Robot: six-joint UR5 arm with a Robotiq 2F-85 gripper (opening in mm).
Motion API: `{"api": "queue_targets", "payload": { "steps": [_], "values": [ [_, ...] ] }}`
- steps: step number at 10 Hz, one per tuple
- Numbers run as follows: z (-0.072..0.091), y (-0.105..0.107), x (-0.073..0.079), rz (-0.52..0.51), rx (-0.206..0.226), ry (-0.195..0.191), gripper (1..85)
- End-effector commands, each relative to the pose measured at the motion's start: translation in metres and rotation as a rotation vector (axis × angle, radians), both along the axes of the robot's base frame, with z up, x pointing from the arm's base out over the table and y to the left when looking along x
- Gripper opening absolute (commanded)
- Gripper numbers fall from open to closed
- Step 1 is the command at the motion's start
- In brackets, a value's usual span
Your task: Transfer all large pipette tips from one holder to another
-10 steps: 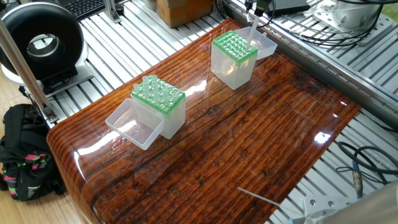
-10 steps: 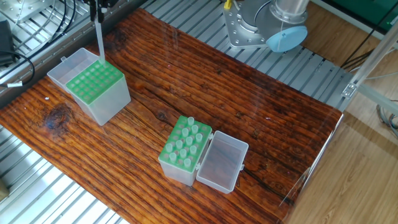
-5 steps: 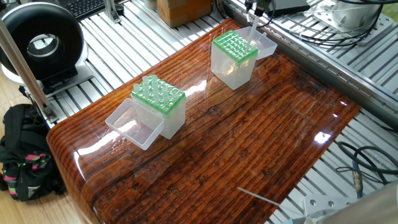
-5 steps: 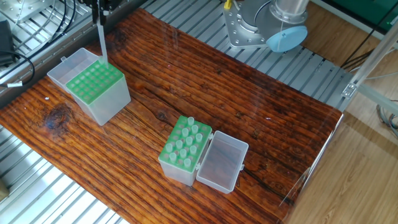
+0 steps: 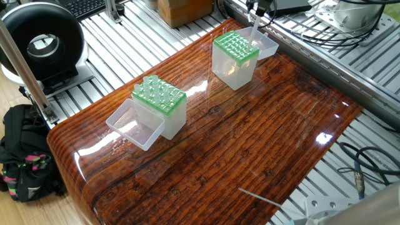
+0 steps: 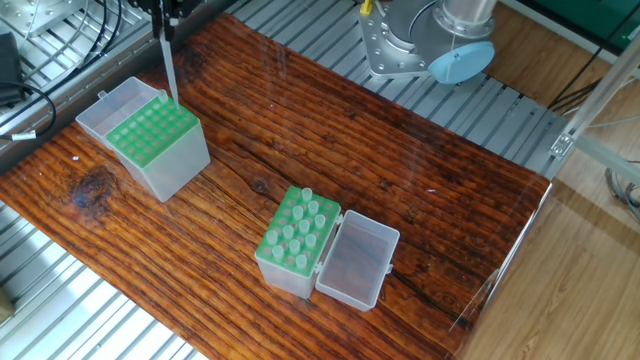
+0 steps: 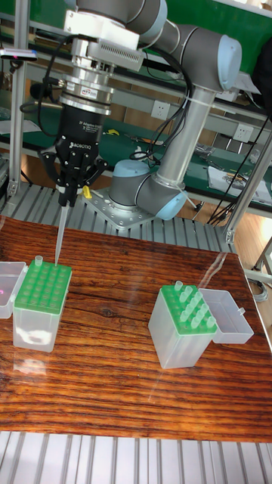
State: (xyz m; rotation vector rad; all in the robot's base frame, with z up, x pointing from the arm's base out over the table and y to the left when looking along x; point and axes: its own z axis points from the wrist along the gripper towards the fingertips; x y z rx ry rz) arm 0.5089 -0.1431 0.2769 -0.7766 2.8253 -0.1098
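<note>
My gripper is shut on one large pipette tip, which hangs upright with its point just above the far edge of the left holder's green rack. One tip stands in that rack's far corner. In the other fixed view the held tip hangs from the gripper over the same holder. The second holder carries several tips. In one fixed view the held tip hangs over the far holder, and the near holder is partly filled with tips.
Each holder's clear lid lies open beside it. The robot base stands at the table's far edge. A thin cable-tie end sticks out from the robot arm. Cables and aluminium rails surround the wooden table.
The held tip has shifted slightly sideways along the rack's far edge; its height looks the same. Both holders have stayed put.
</note>
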Motion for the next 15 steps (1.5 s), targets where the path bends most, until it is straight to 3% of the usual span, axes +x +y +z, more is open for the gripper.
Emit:
{"api": "queue_targets", "payload": {
  "steps": [1,15],
  "values": [
    [-0.001,0.001,0.001,0.000,0.009,-0.002,1.0],
    [-0.006,0.001,0.011,0.003,0.000,-0.010,1.0]
  ]
}}
